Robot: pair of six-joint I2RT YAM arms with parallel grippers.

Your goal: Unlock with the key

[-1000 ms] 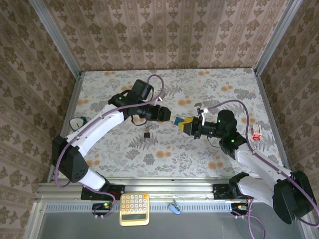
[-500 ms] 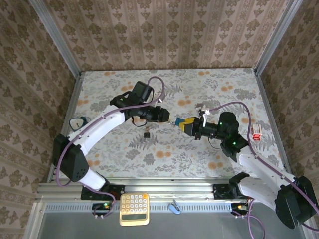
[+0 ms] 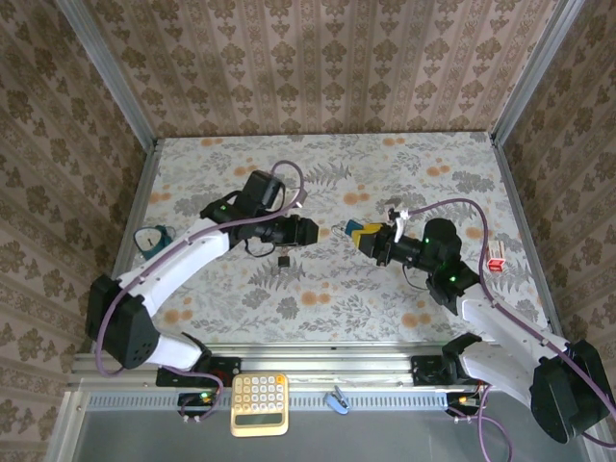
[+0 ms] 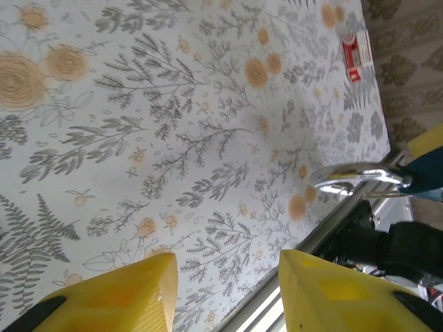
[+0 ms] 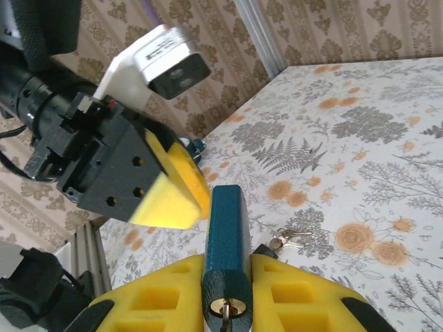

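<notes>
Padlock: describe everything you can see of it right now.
The padlock has a dark teal, matte body with a brass keyway on the end facing the right wrist camera; a key sits in it. Its silver shackle points toward the open left gripper, which is not touching it. The right gripper clamps its flat sides between yellow fingers, holding it above the table.

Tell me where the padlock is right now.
The padlock sits clamped in the right gripper, over the table, just right of its centre in the top view, facing the left gripper.
</notes>
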